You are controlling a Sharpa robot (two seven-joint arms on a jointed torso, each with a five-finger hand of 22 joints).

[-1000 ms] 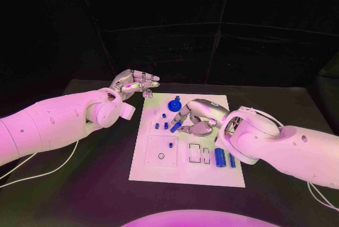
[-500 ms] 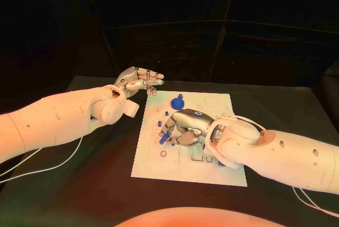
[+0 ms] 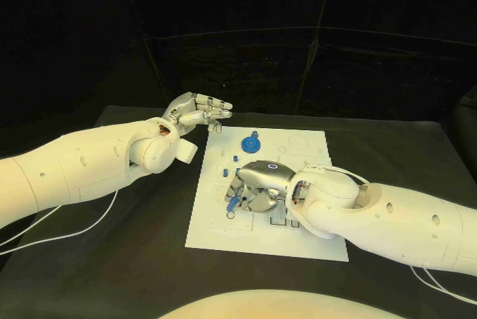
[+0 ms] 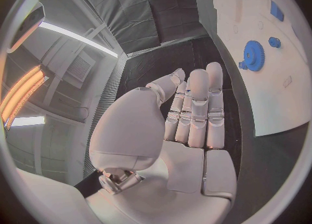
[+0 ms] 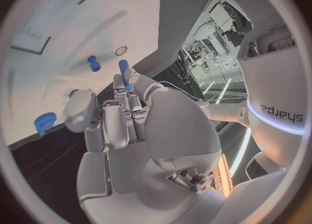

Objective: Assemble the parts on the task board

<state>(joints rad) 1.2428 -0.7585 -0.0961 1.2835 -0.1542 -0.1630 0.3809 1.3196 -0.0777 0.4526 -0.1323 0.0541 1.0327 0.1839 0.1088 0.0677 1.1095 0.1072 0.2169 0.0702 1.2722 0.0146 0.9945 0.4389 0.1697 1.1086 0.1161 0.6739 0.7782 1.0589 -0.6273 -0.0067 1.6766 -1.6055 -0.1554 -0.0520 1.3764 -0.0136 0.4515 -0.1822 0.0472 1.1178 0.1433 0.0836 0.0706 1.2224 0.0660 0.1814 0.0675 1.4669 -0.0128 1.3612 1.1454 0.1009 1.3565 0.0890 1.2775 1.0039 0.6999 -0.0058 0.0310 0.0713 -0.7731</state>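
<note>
The white task board (image 3: 220,235) lies in the middle of the black table. My right hand (image 3: 256,185) hovers low over the board's left middle and pinches a small blue peg (image 3: 231,204) in its fingertips, pointing down at the board. The right wrist view shows the same peg (image 5: 124,70) sticking out past the fingers (image 5: 118,110) of that hand (image 5: 130,130). A blue gear (image 3: 252,144) sits near the board's far end, with small blue pegs (image 3: 234,156) near it. My left hand (image 3: 199,111) hangs in the air off the board's far left corner, holding nothing, with its fingers (image 4: 195,104) side by side.
Another blue peg (image 5: 95,63) stands on the board close to the held one. The left wrist view shows the gear (image 4: 254,55) and a small blue part (image 4: 274,42). My right forearm (image 3: 398,219) covers the board's near right side. A white cable (image 3: 60,238) lies at the left.
My right hand has carried the blue peg from the board's middle towards its near left side. The left hand has stayed put. The camera has shifted a little.
</note>
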